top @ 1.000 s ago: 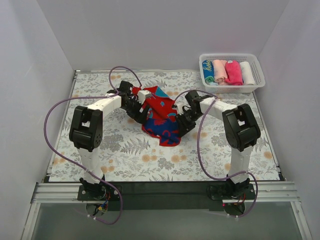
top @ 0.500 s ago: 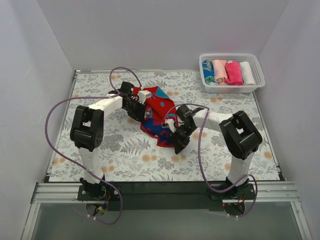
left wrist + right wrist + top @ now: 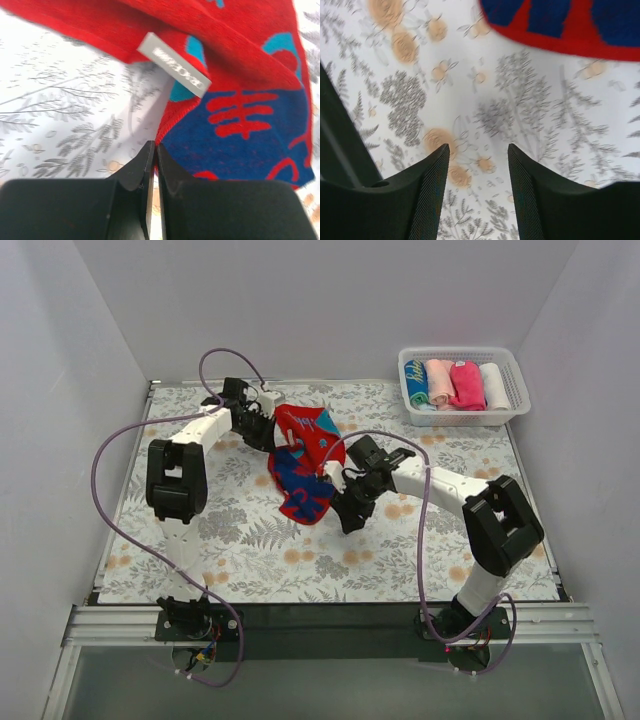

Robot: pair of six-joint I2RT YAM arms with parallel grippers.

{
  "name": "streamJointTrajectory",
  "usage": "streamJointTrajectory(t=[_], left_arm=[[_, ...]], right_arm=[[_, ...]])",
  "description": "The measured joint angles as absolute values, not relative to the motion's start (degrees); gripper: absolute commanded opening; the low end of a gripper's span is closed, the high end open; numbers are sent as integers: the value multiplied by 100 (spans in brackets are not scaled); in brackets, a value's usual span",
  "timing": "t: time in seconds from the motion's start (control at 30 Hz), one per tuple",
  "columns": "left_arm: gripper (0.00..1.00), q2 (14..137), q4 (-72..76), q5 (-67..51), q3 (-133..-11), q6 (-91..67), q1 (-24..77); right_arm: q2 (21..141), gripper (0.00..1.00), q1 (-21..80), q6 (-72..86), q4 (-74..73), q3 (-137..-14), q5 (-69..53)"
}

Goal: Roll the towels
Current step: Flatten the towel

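The red towel with blue marks and teal patches (image 3: 303,462) lies crumpled on the floral cloth at mid-table. My left gripper (image 3: 272,438) sits at the middle of its left edge. In the left wrist view the jaws (image 3: 156,150) are pressed together on the towel's red edge (image 3: 240,125), below a grey label (image 3: 174,65). My right gripper (image 3: 346,522) hovers just right of the towel's near end, open and holding nothing. Its wrist view shows spread fingertips (image 3: 479,152) over bare cloth, with the towel's hem (image 3: 560,30) at the top. A hot-pink towel (image 3: 466,383) lies rolled in the basket.
A white slotted basket (image 3: 512,412) stands at the back right corner with several rolled towels side by side. The grey-and-orange floral cloth (image 3: 250,550) covers the whole table. White walls close in the left, back and right sides.
The left gripper shut on the towel's edge and drew it back and to the left. The right gripper closed, then let go, opened and moved left toward the towel's near end.
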State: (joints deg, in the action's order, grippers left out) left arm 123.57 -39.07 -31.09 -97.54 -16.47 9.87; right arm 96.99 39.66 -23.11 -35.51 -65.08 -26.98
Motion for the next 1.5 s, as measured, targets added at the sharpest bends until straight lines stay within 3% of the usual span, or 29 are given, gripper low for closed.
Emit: streamJointTrajectory(t=[0.2,0.43,0.73,0.8,0.97,1.17,1.3,1.5], left_arm=[[5,12226,-4521,-3468,-9537,-1245,1026],[5,11686,-5092,-3660,-8785,-847,1031],[6,11384,-5426,-3728,-8667,-657,1022],[6,11343,-5459,-3728,-8626,-637,1017],[6,11257,-5583,-3728,-8521,-591,963],[6,11319,-5745,-3688,-8667,-443,683],[7,11749,-5819,-3697,-9426,-381,567],[7,13235,-5924,-3826,-11262,-353,757]], right_arm=[[10355,48,3835,-2021,-3205,-7568,-2067],[11511,53,2902,-1778,-2869,-9445,-1750],[12835,44,2902,-1896,-2744,-10549,-1684],[12991,38,2936,-1942,-2746,-10565,-1678],[13113,14,2965,-2115,-2655,-10396,-1599],[12033,5,2991,-2460,-2152,-8608,-1527],[11131,7,3334,-2659,-2187,-7336,-1695],[10438,28,5015,-2517,-2976,-6543,-2821]])
